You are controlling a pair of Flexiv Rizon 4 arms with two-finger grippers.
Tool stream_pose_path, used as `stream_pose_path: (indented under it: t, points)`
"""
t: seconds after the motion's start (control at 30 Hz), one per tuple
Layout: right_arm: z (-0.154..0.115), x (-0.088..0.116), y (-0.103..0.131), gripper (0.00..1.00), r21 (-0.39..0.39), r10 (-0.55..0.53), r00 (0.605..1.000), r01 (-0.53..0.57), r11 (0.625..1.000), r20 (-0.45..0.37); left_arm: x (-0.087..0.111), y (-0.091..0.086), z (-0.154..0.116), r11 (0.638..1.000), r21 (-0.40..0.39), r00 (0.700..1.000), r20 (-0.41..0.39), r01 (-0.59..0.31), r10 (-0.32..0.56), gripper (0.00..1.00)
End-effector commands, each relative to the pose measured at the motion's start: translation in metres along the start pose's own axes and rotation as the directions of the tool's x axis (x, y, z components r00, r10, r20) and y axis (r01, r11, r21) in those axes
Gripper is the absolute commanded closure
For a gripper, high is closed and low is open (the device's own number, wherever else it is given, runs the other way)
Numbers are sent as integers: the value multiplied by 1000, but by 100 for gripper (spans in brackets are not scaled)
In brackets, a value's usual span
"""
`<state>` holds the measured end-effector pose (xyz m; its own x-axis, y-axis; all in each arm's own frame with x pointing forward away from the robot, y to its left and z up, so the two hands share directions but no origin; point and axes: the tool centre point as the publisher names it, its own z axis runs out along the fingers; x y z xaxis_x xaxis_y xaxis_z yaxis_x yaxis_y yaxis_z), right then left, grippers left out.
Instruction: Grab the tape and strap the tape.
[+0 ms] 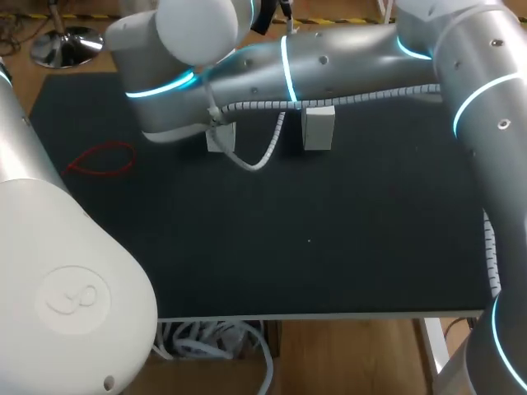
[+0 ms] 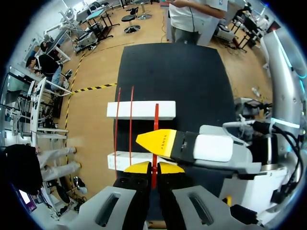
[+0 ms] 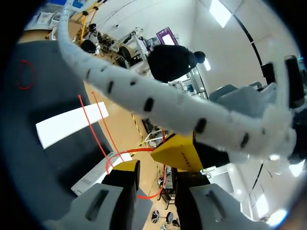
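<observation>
Left wrist view: left gripper clamped on a red tape, yellow tips pressed together with the strand pinched between them. Ahead of the tips, tape running over the near white block and on across the far white block. Two more red strands crossing both blocks just beside it. Just ahead of the left tips, one yellow finger of the right arm, close against the held strand.

Right wrist view: right gripper with fingers apart, a curl of the tape hanging in the gap, seemingly pinched by neither finger, though hard to judge there. Corrugated hose sweeping across ahead of it.

Head view: right arm stretched above the two blocks at the far side of the black mat, grippers hidden beneath. Loose red loop flat on the mat, well apart toward the left.
</observation>
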<state>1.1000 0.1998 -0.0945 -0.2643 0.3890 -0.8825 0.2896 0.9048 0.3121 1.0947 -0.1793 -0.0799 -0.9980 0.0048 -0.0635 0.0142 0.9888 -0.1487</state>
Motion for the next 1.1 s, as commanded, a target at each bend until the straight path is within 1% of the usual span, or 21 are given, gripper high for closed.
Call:
stream_pose_path:
  t: [0.03,0.07,0.13,0.2,0.33,0.57,0.6,0.63,0.73,0.83,0.87,0.9,0.93,0.97,1.0,1.03,1.07,1.1]
  points:
    - [-17,-8,-15,72,-53,1,998,-5,999,-67,1,0,-1,1000,-3,1000,-1,1,-1,100]
    - [-19,-9,-16,73,-64,3,997,-8,998,-77,1,0,-1,1000,-3,1000,-1,1,-1,100]
    - [-23,-10,-20,73,-50,32,984,-41,998,-174,1,0,-1,1000,-3,1000,-1,1,-1,100]
    - [-29,-17,-23,74,-84,42,983,-57,995,-177,1,0,-1,1000,-3,1000,-1,1,-1,100]
    - [-36,-29,-32,75,-124,53,976,-80,989,-213,1,0,-1,1000,-3,1000,-1,1,-1,100]
    - [-40,-36,-60,76,-166,37,959,-86,982,-282,1,0,-1,1000,-3,1000,-1,1,-1,100]
    - [-40,-39,-64,76,-192,36,957,-94,977,-288,1,0,-1,1000,-3,1000,-1,1,-1,100]
    - [-39,-44,-69,76,-200,44,955,-106,974,-292,1,0,-1,1000,-3,1000,-1,1,-1,100]
    - [-29,-57,-82,80,-209,70,947,-141,968,-315,1,0,-1,1000,-3,1000,-1,1,-1,100]
    - [-11,-72,-95,78,-209,97,938,-174,962,-333,1,0,-1,1000,-3,1000,-1,1,-1,100]
    - [-5,-76,-98,76,-227,85,935,-171,959,-345,1,0,-1,1000,-3,1000,-1,1,-1,100]
    - [0,-76,-99,75,-273,24,923,-138,952,-383,1,0,-1,1000,-3,1000,-1,1,-1,100]
    - [6,-79,-103,78,-241,62,898,-183,953,-435,1,0,-1,1000,-3,1000,-1,1,-1,100]
    - [12,-84,-106,84,-258,63,899,-191,947,-434,1,0,-1,1000,-3,1000,-1,1,-1,100]
    - [16,-87,-107,85,-308,12,901,-161,938,-434,1,0,-1,1000,-3,1000,-1,1,-1,100]
    - [20,-88,-109,84,-325,-2,881,-172,930,-474,1,0,-1,1000,-3,1000,-1,1,-1,100]
    - [24,-92,-111,81,-336,9,855,-214,917,-519,1,0,-1,1000,-3,1000,-1,1,-1,100]
    - [27,-93,-112,76,-368,-28,854,-194,909,-520,1,0,-1,1000,-3,1000,-1,1,-1,100]
